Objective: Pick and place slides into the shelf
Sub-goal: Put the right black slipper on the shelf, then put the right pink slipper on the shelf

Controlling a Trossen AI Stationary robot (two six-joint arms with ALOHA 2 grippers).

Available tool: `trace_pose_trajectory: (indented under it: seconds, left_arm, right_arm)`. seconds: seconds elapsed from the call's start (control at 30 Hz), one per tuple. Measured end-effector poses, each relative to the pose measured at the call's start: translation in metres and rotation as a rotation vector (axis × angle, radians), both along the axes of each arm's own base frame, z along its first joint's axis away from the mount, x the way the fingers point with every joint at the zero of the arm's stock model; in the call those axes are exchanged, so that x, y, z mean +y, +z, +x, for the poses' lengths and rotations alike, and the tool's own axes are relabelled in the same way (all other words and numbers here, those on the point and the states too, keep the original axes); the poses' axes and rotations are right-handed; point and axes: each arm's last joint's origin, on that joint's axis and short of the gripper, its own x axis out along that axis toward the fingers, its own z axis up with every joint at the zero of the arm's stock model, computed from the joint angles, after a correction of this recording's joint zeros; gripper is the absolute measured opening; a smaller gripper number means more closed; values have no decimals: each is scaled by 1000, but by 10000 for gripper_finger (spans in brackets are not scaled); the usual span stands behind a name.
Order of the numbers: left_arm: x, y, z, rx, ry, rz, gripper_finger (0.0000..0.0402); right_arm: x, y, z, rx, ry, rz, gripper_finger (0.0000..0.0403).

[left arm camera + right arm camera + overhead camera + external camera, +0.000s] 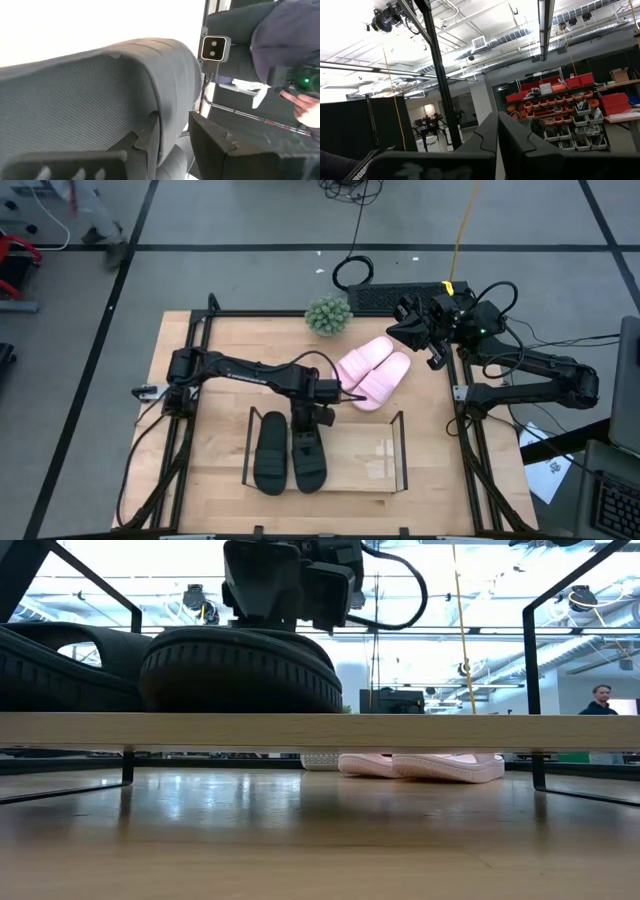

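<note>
Left gripper (pixel 309 423) part open at black slide (pixel 308 455) on shelf (pixel 398 442); right gripper (pixel 412 330) clenched at 1 o'clock; pink slides (pixel 374 372) on bench (pixel 230 350).

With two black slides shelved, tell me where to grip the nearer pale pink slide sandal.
Take the pale pink slide sandal by its wide strap, from above. It lies flat, sole down, beside its pink twin; the raised strap is probably the only part that fingers can straddle.
</note>
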Motion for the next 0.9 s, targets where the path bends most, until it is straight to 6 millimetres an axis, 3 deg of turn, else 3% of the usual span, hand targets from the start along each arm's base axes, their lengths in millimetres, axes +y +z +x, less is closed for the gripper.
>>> trace_pose_trajectory:
  seconds: [0.4,0.73,0.9]
  left_arm:
    - [15,21,-10,-16,47,42,104]
    - [51,53,-24,-87,167,128,104]
    - [76,69,-34,-139,239,165,104]
  right_arm:
    - [0,0,0,0,0,0,4]
    - [-1,-3,2,39,-3,12,4]
    - [-3,-15,7,149,-21,3,4]
